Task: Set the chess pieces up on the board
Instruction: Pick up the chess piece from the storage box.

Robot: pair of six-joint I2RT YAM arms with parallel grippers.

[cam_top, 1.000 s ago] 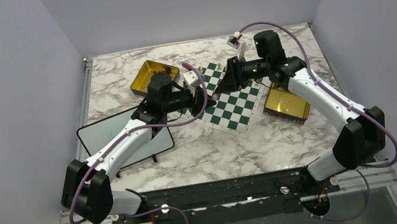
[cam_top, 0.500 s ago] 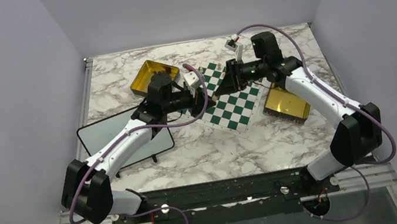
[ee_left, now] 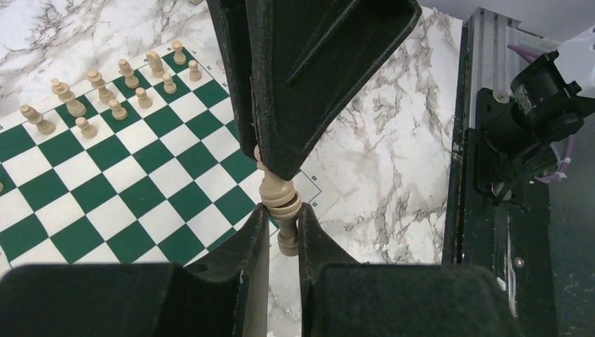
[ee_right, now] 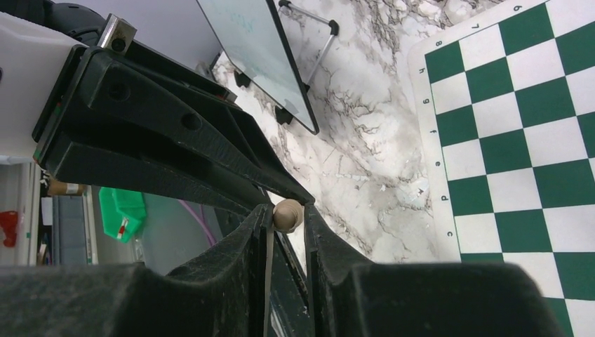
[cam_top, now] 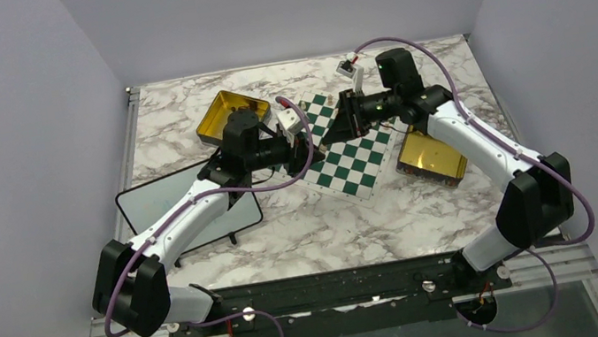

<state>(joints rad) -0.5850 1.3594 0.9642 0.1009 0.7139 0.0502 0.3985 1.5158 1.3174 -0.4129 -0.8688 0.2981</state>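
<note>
A beige chess piece (ee_left: 281, 200) hangs in the air over the board's (ee_left: 105, 182) edge. My left gripper (ee_left: 284, 213) is shut on its middle. My right gripper (ee_right: 286, 210) comes in from the opposite side, and its fingers (ee_left: 309, 77) press on the piece's other end (ee_right: 287, 215) from both sides. In the top view the two grippers meet over the left part of the board (cam_top: 357, 160), with the left gripper (cam_top: 312, 139) facing the right gripper (cam_top: 326, 129). Several beige pieces (ee_left: 116, 88) stand in two rows on the board's far squares.
One gold tin (cam_top: 226, 114) sits behind the left arm. Another (cam_top: 430, 156) lies by the board's right edge under the right arm. A black-framed whiteboard (cam_top: 185, 208) lies left of the board on the marble table (cam_top: 305, 230).
The right gripper's jaws have closed in onto the piece, and the right arm has edged slightly left. The left arm and its grip have not moved.
</note>
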